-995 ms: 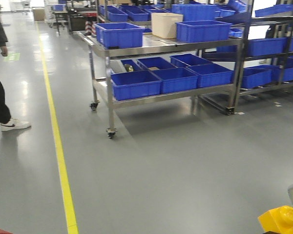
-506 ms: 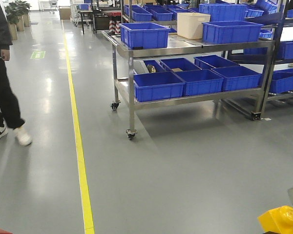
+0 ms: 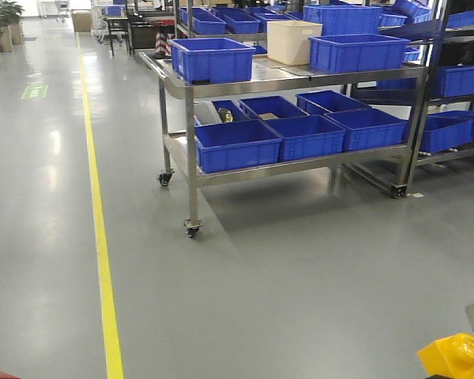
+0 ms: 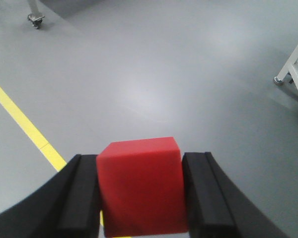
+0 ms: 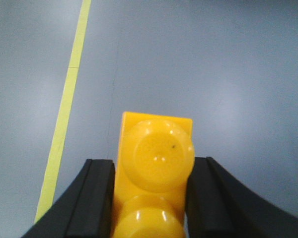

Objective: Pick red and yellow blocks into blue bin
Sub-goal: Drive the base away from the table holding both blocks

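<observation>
The red cube (image 4: pixel 139 191) was pinched by its flat sides inside the closed left gripper (image 4: pixel 139 163), the yellow brick (image 5: pixel 156 144) likewise inside the right gripper (image 5: pixel 149 168); both looked like light, rigid, rather slick plastic.

A plain red cube (image 4: pixel 140 186) is gripped squarely between the left arm's black fingers (image 4: pixel 82 196). A glossy yellow brick (image 5: pixel 156 168) with two round studs is clamped between the right arm's fingers (image 5: pixel 201 196), studs facing the wrist camera.
</observation>
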Robot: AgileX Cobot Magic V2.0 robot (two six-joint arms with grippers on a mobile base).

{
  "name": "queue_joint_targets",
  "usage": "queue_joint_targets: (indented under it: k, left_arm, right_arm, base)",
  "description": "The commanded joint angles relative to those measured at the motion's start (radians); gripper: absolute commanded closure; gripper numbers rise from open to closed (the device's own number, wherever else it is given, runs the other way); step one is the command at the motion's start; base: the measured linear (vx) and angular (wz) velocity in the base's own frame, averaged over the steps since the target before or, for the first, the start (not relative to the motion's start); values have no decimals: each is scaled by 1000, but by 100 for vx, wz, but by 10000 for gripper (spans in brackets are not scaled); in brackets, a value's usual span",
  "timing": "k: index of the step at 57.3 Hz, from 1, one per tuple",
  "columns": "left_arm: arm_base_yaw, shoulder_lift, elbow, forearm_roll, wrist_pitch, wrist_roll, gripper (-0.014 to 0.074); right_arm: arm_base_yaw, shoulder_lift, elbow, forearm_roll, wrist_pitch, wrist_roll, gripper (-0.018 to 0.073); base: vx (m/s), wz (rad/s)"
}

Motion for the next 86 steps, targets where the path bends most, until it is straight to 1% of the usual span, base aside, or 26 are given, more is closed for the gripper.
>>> queue_joint_targets:
  k: [1, 86]
  left_arm:
    - [-6, -7, -24, -13, -73, -2, 362]
    - [-6, -6, -24, -13, -73, -2, 362]
  right_arm:
    - [-1, -11, -30, -9, -65, -9, 328]
    - [-1, -11, -30, -9, -65, -9, 328]
  base:
    - [30, -14]
    - [38, -12]
